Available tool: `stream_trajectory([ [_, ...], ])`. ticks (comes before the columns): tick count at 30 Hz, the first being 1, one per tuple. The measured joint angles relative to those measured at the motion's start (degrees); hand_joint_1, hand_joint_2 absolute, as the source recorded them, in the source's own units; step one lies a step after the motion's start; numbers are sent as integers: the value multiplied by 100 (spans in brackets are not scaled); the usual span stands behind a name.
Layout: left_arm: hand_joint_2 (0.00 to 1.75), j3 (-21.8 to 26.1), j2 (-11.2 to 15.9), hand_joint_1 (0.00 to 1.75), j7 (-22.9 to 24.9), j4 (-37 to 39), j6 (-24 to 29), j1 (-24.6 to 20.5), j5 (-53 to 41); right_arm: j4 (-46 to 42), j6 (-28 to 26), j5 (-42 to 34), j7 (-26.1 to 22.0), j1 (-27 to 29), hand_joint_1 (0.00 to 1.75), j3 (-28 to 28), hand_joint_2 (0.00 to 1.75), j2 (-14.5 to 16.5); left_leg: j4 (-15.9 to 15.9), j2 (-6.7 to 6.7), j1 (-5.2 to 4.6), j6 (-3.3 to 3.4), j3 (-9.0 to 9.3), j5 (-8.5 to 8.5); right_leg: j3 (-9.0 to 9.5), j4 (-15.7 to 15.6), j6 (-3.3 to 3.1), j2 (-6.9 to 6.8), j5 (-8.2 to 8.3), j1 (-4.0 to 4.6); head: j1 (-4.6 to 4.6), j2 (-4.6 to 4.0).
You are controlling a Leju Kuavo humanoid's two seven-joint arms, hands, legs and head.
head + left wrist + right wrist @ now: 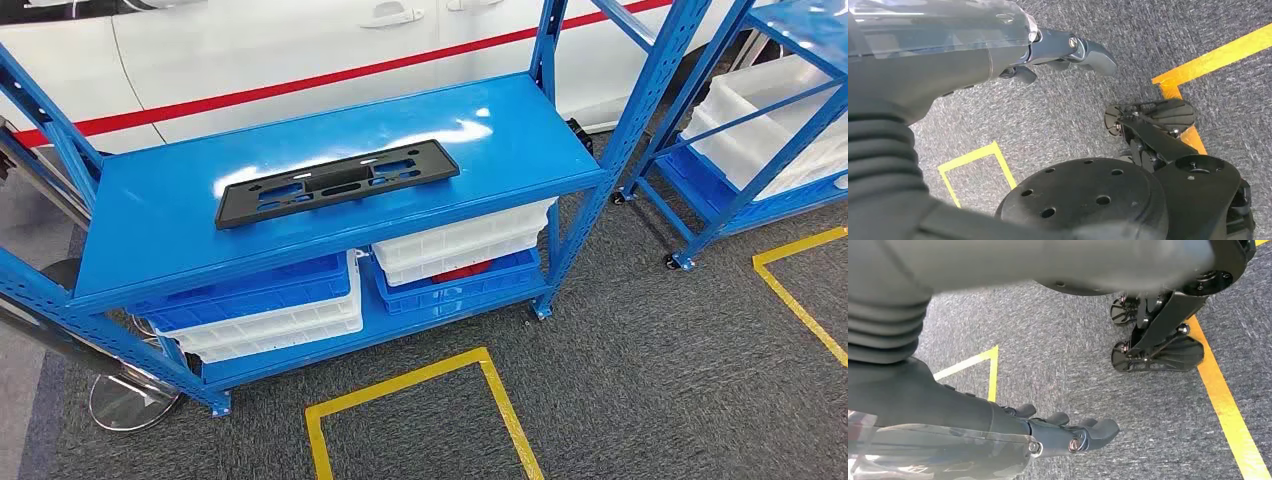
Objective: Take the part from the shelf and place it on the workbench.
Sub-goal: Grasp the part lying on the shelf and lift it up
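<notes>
Both arms hang at the robot's sides, so nearest to each hand is only the grey carpet floor [1058, 115] with its yellow tape lines [1208, 57]. The left hand [1058, 55] holds nothing; its fingers lie fairly straight and slightly apart, pointing down at the carpet. The right hand [1063, 432] is likewise empty, fingers extended and loosely spread above the floor.

Farther out, ahead of and above both hands, stands the blue shelf [150, 230]. The part [335, 182], a flat black plate with cut-out slots, lies flat on the shelf's top board, roughly at its middle and apart from the edges. Its long axis runs across the robot's front, left to right, with the right end angled a little farther away than the left, so neither end points at the robot; it presents its long side.

From the head view the part sits slightly left of centre, which suggests the left hand has the shorter reach, though the difference looks small and a grasp at both ends would suit its length. Either hand must first rise from the hanging pose to shelf height and travel forward.

Below the top board, blue and white bins [270, 305] fill the lower level; beyond the shelf is a white car [300, 45].
</notes>
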Motion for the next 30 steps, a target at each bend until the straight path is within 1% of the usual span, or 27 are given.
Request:
stream_trajectory([
  [9,175,-1,0,0,3,0,7,-4,2,1,-7,0,2,-2,0,1,175,0,0,0,0,3,0,-2,0,0,0,0,0,0,0,0],
  [10,131,-8,-1,0,12,1,29,-19,9,7,-28,-1,14,-13,0,10,175,3,0,0,0,3,-1,-2,0,0,0,0,0,0,0,0],
  [13,0,-108,-4,0,105,34,222,-117,82,90,-232,-33,143,-113,0,121,44,31,0,0,-1,4,-1,-2,0,0,1,0,0,0,0,0],
  [14,0,-154,-7,0,149,58,316,-160,120,128,-337,-54,204,-161,0,171,44,43,0,0,-1,4,-1,-2,0,0,1,0,0,0,0,0],
  [17,0,-294,-22,0,283,162,630,-313,248,254,-691,-141,347,-309,0,295,175,80,0,0,-1,3,1,-2,2,0,1,-1,0,-1,0,0],
  [19,0,-392,-34,0,371,249,843,-414,329,338,-945,-237,372,-399,0,332,175,110,1,0,-1,3,1,-1,3,1,1,-1,0,-1,0,0],
  [22,0,-523,-58,0,488,370,1136,-538,440,438,-1297,-458,195,-521,0,321,175,154,1,0,-1,3,1,-2,3,1,1,-1,0,-1,0,0],
  [26,0,-656,-83,0,594,498,1436,-663,557,509,-1555,-812,-358,-730,0,194,175,195,1,0,-1,3,-1,-2,1,1,1,0,0,-1,0,0],
  [30,0,-759,-102,0,667,608,1667,-769,649,454,-1578,-1099,-1032,-962,0,10,175,221,2,0,-3,3,-1,-2,3,1,2,-1,1,-2,0,-1],
])
